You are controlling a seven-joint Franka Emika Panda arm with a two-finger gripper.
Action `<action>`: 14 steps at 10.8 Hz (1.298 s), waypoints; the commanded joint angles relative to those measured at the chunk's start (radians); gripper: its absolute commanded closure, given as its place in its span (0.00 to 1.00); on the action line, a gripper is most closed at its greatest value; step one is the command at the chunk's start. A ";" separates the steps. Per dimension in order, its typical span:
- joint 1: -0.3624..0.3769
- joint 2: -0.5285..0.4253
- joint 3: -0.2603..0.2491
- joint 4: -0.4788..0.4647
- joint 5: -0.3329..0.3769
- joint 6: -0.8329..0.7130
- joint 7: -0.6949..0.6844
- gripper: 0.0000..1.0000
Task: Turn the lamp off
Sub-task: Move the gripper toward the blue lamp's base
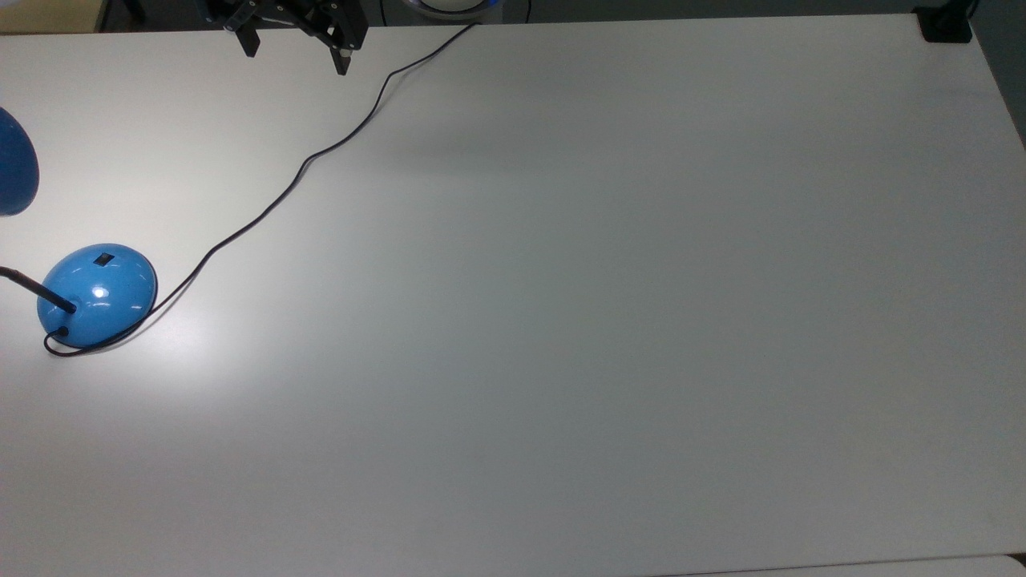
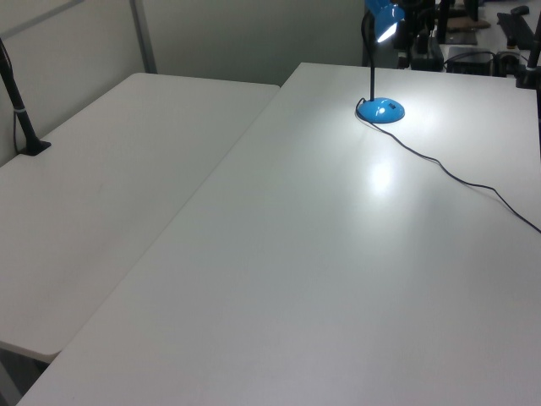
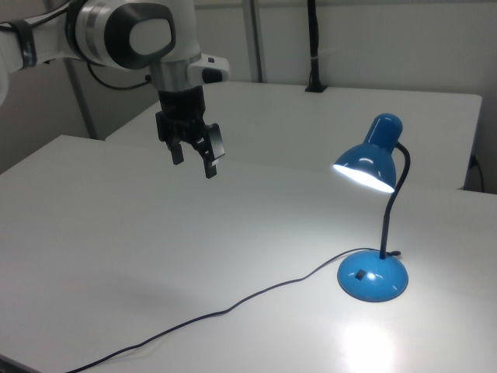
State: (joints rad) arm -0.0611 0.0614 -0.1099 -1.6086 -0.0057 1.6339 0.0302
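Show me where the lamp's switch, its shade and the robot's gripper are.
switch (image 3: 361, 274), right view, on the black rocker on the blue base.
shade (image 3: 366, 162), right view, on its blue outer shell.
gripper (image 3: 194, 164), right view, midway between its fingertips, above the table.

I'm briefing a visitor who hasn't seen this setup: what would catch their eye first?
The lit blue lamp stands out, near the right view's right, its shade throwing a bright patch on the white table. Its black cord snakes across the tabletop. The end effector hangs open above the table, apart from the lamp, toward the right view's left.
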 commanded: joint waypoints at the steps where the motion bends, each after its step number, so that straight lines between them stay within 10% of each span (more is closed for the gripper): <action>1: -0.023 -0.021 -0.008 -0.001 -0.011 0.013 0.011 0.00; 6: -0.028 -0.022 -0.010 -0.002 -0.011 0.009 -0.013 0.00; 7: -0.032 -0.018 -0.010 -0.001 -0.010 0.011 -0.035 0.11; 9: -0.054 -0.017 -0.013 -0.002 0.001 0.017 -0.160 0.89; 14: -0.103 0.053 -0.071 -0.206 0.000 0.505 -0.246 1.00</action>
State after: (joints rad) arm -0.1506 0.0774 -0.1498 -1.6932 -0.0080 1.9022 -0.1482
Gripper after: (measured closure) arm 0.806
